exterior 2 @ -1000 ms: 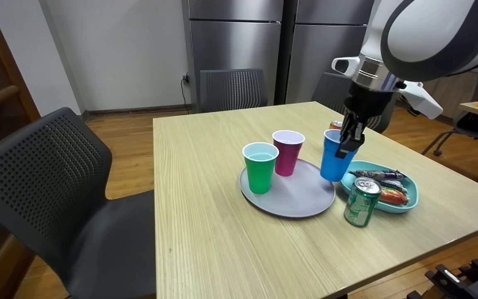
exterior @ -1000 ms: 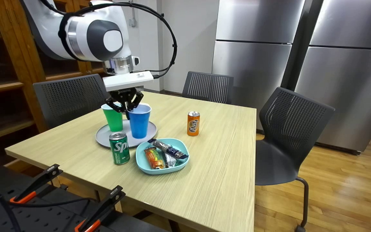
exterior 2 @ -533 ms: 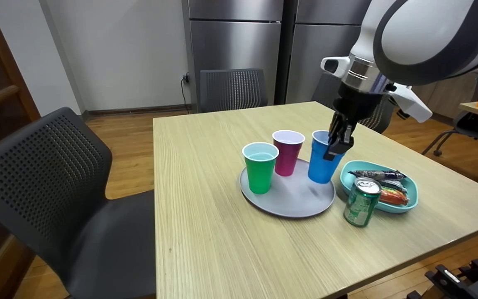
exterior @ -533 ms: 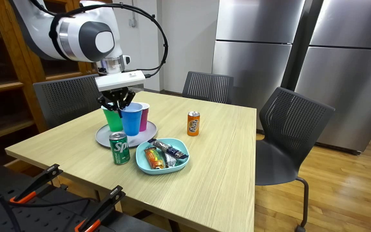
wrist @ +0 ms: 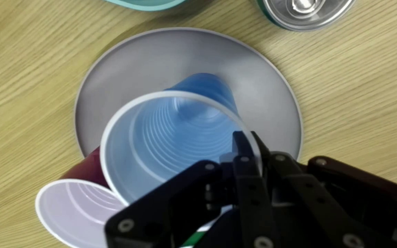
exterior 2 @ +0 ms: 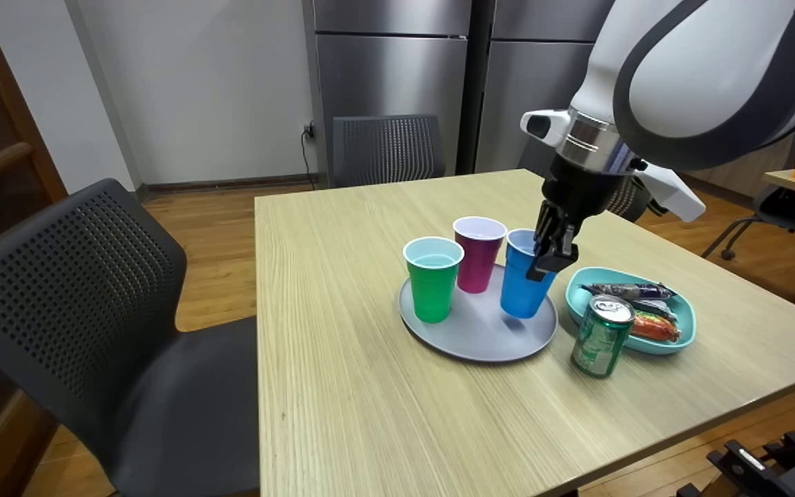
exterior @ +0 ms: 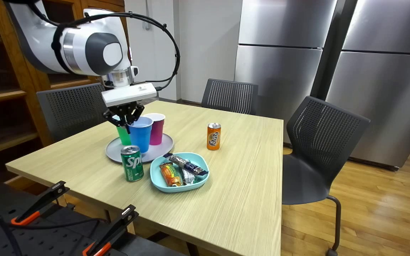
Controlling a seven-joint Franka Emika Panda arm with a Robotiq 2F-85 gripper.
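My gripper point(wrist: 251, 138) is shut on the rim of a blue plastic cup point(wrist: 181, 137), with one finger inside the wall and one outside. In both exterior views the blue cup point(exterior 2: 517, 283) stands over the grey round plate point(exterior 2: 463, 342), leaning slightly; whether its base touches the plate I cannot tell. Also on that plate are a green cup point(exterior 2: 432, 293) and a maroon cup point(exterior 2: 478, 266) with a white inside. In the wrist view the maroon cup point(wrist: 78, 210) lies close beside the blue one, and most of the green cup is hidden behind my gripper.
Near the plate are a green soda can point(exterior: 132, 165) and a teal dish point(exterior: 182, 190) with wrapped snack bars. An orange can point(exterior: 213, 137) stands farther off on the wooden table point(exterior: 240, 185). Dark chairs point(exterior: 319, 153) surround it.
The blue cup, held in my gripper, has moved from the plate's edge by the teal dish inward over the plate. The other cups have stayed put.
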